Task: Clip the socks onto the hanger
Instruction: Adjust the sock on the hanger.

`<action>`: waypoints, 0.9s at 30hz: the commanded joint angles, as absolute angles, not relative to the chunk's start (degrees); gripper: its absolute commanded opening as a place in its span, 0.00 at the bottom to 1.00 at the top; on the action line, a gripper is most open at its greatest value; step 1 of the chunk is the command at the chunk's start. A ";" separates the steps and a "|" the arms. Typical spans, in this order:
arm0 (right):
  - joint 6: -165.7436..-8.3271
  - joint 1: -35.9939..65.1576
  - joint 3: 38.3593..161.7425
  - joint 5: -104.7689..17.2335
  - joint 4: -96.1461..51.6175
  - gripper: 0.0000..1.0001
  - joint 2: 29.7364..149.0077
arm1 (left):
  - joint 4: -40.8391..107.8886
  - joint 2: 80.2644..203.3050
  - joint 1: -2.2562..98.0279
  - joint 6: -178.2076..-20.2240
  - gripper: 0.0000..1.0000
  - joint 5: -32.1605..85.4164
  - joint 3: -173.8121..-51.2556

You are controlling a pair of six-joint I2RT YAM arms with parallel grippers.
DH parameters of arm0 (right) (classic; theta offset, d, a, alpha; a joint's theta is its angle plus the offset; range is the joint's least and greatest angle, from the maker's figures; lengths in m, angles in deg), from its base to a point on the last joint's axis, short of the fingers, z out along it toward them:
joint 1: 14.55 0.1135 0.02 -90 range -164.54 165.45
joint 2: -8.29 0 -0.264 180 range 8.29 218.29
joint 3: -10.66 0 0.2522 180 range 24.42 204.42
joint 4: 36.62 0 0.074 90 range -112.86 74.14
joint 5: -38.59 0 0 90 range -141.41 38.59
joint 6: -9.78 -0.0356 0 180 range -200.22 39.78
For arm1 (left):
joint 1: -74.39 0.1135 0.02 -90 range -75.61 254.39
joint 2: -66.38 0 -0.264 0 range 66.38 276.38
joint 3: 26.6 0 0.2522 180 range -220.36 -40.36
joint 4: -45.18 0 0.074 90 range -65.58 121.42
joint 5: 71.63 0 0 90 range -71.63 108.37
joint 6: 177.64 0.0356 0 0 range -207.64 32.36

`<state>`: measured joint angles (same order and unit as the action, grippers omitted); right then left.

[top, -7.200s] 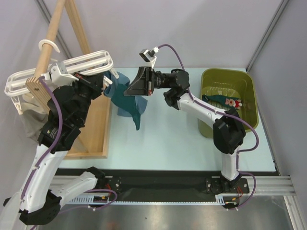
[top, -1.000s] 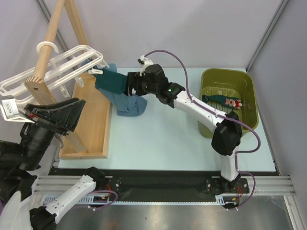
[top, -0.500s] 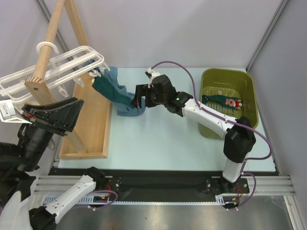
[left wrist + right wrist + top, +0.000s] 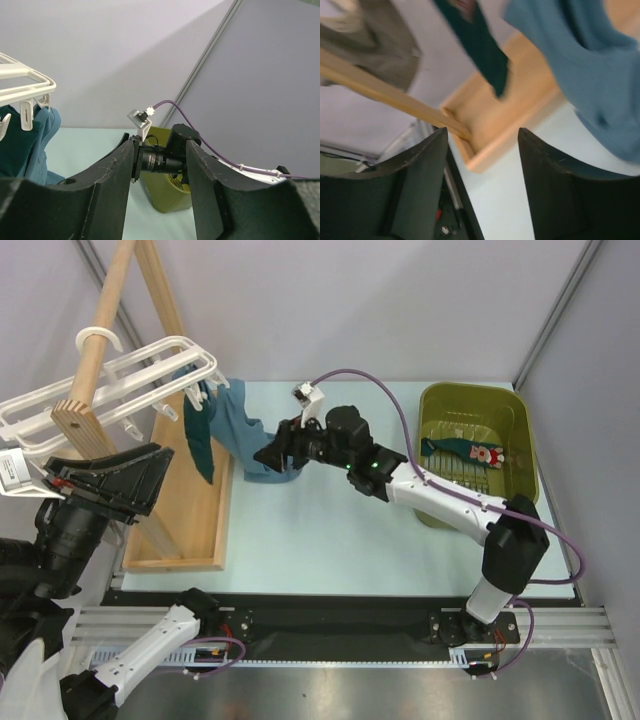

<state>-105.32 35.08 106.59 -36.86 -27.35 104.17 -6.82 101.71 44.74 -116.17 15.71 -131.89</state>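
Observation:
The white hanger [image 4: 130, 380] hangs by its hook on the wooden rack at the upper left. A dark teal sock [image 4: 200, 440] dangles from one of its clips, and a steel-blue sock [image 4: 240, 435] hangs beside it with its end above the table. My right gripper [image 4: 272, 453] is just right of the blue sock, open and holding nothing. Its wrist view is blurred; the teal sock [image 4: 480, 45] and the blue sock [image 4: 590, 75] lie beyond my right gripper [image 4: 482, 137]. My left gripper [image 4: 160, 150] is raised at the left, open and empty. Another teal sock [image 4: 470, 452] with a red-and-white motif lies in the bin.
The wooden rack's flat base [image 4: 195, 510] lies on the table's left side, under the hanger. A green bin [image 4: 480, 455] stands at the right, against the wall. A grey cloth [image 4: 370, 40] hangs behind the rack.
The right gripper has let go of the dark teal sock, which now hangs free from the hanger's clip, and has moved down. The left arm has moved up and aside and opened its gripper.

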 commanded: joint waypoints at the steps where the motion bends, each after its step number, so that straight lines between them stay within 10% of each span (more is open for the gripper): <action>1: -110.97 37.13 109.65 -29.10 -47.89 0.61 105.92 | -5.14 102.41 44.50 -116.90 0.51 16.52 -132.12; 27: -89.02 48.56 143.32 -47.27 -45.19 0.66 130.89 | -5.49 100.30 44.50 -118.05 0.51 16.79 -131.33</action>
